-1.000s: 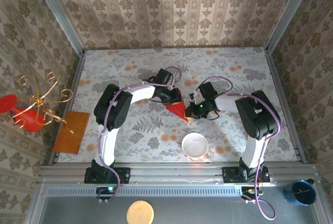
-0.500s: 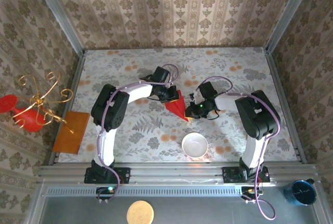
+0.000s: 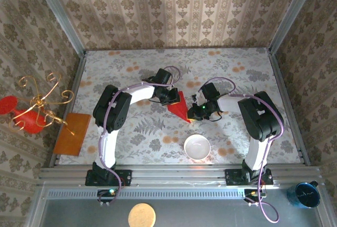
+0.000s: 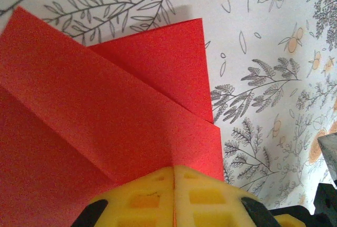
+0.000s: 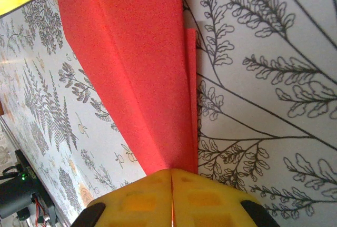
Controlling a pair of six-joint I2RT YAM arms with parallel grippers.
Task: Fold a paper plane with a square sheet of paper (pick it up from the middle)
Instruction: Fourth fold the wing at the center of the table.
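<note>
Pinching the part-folded paper plane [image 3: 179, 107] tightly in left gripper [image 4: 174, 182] and right gripper [image 5: 171, 185], folds fanning ahead of each.

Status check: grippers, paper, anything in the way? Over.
Left gripper shut on red paper, part-folded, creases showing. Right gripper shut on its narrowing end. White bowl nearby, apart from paper.

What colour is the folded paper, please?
Bright red; the folded paper shows best in the left wrist view.
</note>
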